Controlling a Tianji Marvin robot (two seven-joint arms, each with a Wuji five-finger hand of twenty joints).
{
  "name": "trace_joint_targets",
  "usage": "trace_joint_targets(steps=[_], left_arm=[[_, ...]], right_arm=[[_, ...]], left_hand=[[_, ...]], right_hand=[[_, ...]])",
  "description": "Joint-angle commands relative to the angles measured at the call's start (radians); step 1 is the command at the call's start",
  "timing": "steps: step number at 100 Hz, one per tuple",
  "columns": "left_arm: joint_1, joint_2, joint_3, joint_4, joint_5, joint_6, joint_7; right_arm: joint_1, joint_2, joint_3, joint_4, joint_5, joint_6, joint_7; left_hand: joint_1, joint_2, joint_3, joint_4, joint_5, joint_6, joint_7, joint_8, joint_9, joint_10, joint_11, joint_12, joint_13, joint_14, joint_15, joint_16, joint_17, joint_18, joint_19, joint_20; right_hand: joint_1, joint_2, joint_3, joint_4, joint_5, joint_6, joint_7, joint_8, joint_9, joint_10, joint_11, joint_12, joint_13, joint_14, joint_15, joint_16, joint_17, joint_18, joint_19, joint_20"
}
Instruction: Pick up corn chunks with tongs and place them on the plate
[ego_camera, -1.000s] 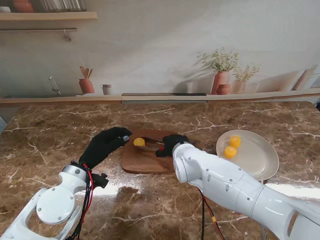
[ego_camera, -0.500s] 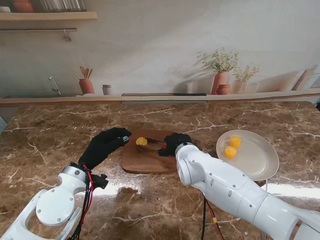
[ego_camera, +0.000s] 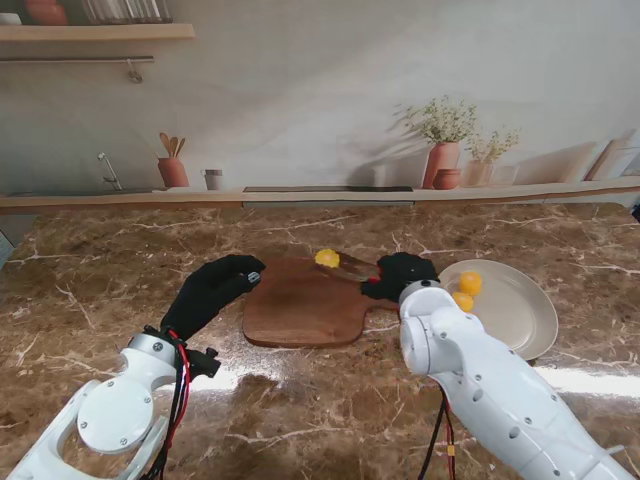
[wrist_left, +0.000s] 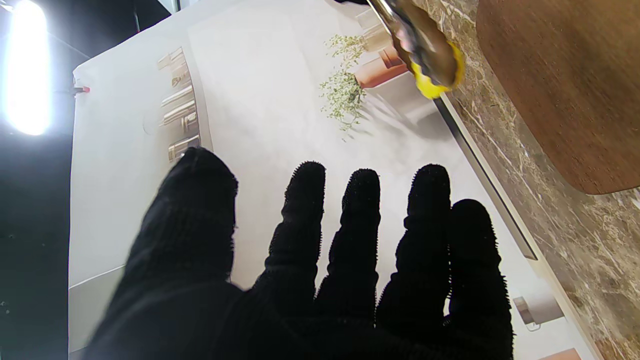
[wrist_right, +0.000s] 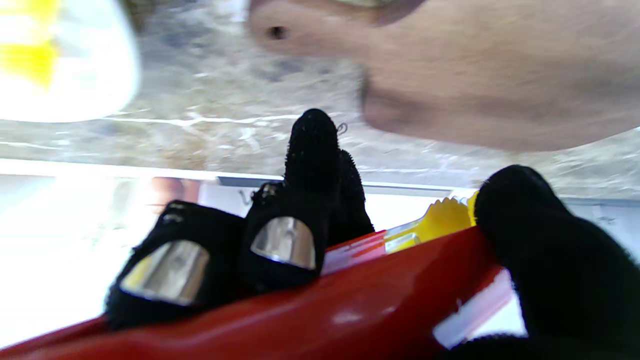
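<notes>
My right hand (ego_camera: 400, 273) in its black glove is shut on the red-handled tongs (ego_camera: 352, 266), lifted over the far right corner of the wooden cutting board (ego_camera: 295, 305). A yellow corn chunk (ego_camera: 327, 258) is pinched in the metal tips; the left wrist view shows the corn chunk (wrist_left: 434, 75) between them. The right wrist view shows the red tongs handle (wrist_right: 350, 310) under my fingers (wrist_right: 312, 150). The white plate (ego_camera: 520, 315) at the right holds two corn chunks (ego_camera: 466, 291). My left hand (ego_camera: 210, 290) hovers open at the board's left edge, holding nothing.
Along the far edge of the marble counter runs a ledge with terracotta plant pots (ego_camera: 442, 160), a utensil pot (ego_camera: 172, 168) and a small cup (ego_camera: 212, 179). A shelf (ego_camera: 95, 32) hangs at the upper left.
My right hand has lifted the tongs with the corn chunk off the board and carried it to the right and farther from me, toward the plate. The left hand has stayed put.
</notes>
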Motion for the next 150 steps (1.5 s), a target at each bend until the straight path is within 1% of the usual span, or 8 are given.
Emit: trace_joint_targets(steps=[1, 27, 67, 82, 110, 125, 131, 150], left_arm=[[0.0, -0.005, 0.006, 0.013, -0.002, -0.004, 0.003], [-0.009, -0.006, 0.009, 0.034, -0.001, -0.022, 0.007], [-0.006, -0.004, -0.001, 0.056, 0.0, -0.042, 0.0], [0.006, -0.004, -0.009, 0.05, 0.004, -0.042, 0.002], [0.007, -0.002, -0.007, 0.042, 0.005, -0.034, -0.004], [0.008, -0.002, -0.008, 0.038, 0.011, -0.031, -0.005], [0.007, -0.001, -0.006, 0.04, 0.013, -0.032, -0.006], [0.0, -0.002, 0.005, 0.046, 0.01, -0.033, -0.006]], right_arm=[[-0.046, 0.032, 0.049, -0.012, -0.006, 0.022, 0.014], [-0.19, 0.04, 0.288, -0.053, -0.091, 0.079, 0.076], [-0.325, 0.04, 0.5, -0.081, -0.146, 0.199, 0.13], [-0.341, 0.042, 0.528, -0.082, -0.189, 0.209, 0.19], [-0.343, 0.045, 0.519, -0.076, -0.178, 0.263, 0.203], [-0.355, 0.048, 0.527, -0.083, -0.168, 0.292, 0.229], [-0.36, 0.05, 0.532, -0.085, -0.15, 0.298, 0.226], [-0.382, 0.05, 0.553, -0.094, -0.108, 0.288, 0.2]], left_hand=[[0.004, 0.034, -0.034, 0.038, -0.023, -0.01, -0.01, 0.012, -0.036, -0.023, -0.011, 0.002, -0.032, -0.002, -0.02, -0.013, -0.02, -0.064, -0.024, 0.016], [0.004, 0.034, -0.036, 0.039, -0.023, -0.011, -0.008, 0.012, -0.035, -0.022, -0.011, 0.002, -0.028, -0.004, -0.018, -0.012, -0.018, -0.065, -0.023, 0.018], [0.006, 0.034, -0.037, 0.039, -0.022, -0.009, -0.009, 0.012, -0.036, -0.021, -0.013, 0.002, -0.032, -0.002, -0.021, -0.012, -0.022, -0.064, -0.025, 0.018], [0.008, 0.033, -0.036, 0.039, -0.022, -0.008, -0.01, 0.011, -0.037, -0.02, -0.014, 0.001, -0.032, -0.001, -0.021, -0.013, -0.022, -0.062, -0.025, 0.018], [0.008, 0.035, -0.038, 0.039, -0.024, -0.008, -0.012, 0.011, -0.039, -0.021, -0.014, 0.001, -0.034, -0.003, -0.022, -0.013, -0.022, -0.064, -0.026, 0.018], [0.006, 0.035, -0.04, 0.039, -0.025, -0.008, -0.013, 0.011, -0.04, -0.023, -0.014, 0.001, -0.034, -0.005, -0.023, -0.014, -0.024, -0.064, -0.028, 0.017], [0.005, 0.035, -0.041, 0.039, -0.026, -0.01, -0.013, 0.011, -0.039, -0.025, -0.014, 0.001, -0.033, -0.007, -0.023, -0.015, -0.022, -0.065, -0.027, 0.017], [0.014, 0.029, -0.036, 0.04, -0.027, -0.012, -0.008, 0.013, -0.039, -0.026, -0.013, 0.001, -0.033, -0.008, -0.025, -0.016, -0.023, -0.067, -0.029, 0.017]], right_hand=[[0.027, 0.149, 0.168, 0.001, 0.112, -0.106, 0.013, 0.004, 0.124, 0.009, 0.001, -0.006, 0.043, -0.042, 0.129, 0.039, 0.016, -0.078, 0.38, 0.085], [0.039, 0.149, 0.157, 0.002, 0.117, -0.105, 0.014, 0.007, 0.127, 0.008, 0.005, -0.003, 0.044, -0.042, 0.128, 0.041, 0.016, -0.079, 0.382, 0.088], [0.053, 0.159, 0.127, 0.002, 0.114, -0.103, 0.01, 0.011, 0.119, 0.003, 0.002, 0.001, 0.044, -0.042, 0.127, 0.042, 0.017, -0.086, 0.381, 0.089], [0.08, 0.159, 0.1, 0.003, 0.11, -0.091, 0.003, 0.012, 0.114, -0.001, -0.001, 0.002, 0.044, -0.051, 0.119, 0.042, 0.017, -0.09, 0.378, 0.088], [0.098, 0.157, 0.086, 0.004, 0.105, -0.079, 0.0, 0.014, 0.11, -0.003, -0.002, 0.003, 0.044, -0.057, 0.119, 0.046, 0.018, -0.098, 0.377, 0.089], [0.182, 0.172, -0.035, 0.008, 0.083, -0.032, -0.025, 0.002, 0.093, 0.0, -0.01, -0.001, 0.045, -0.083, 0.107, 0.045, 0.02, -0.14, 0.368, 0.087], [0.196, 0.109, -0.053, 0.015, 0.066, -0.007, -0.035, -0.005, 0.079, 0.002, -0.01, 0.0, 0.046, -0.095, 0.102, 0.044, 0.021, -0.156, 0.363, 0.087], [0.028, -0.035, -0.031, 0.042, -0.083, 0.104, -0.083, -0.031, -0.051, 0.002, 0.031, 0.018, 0.048, -0.137, 0.077, 0.03, 0.022, -0.21, 0.338, 0.084]])
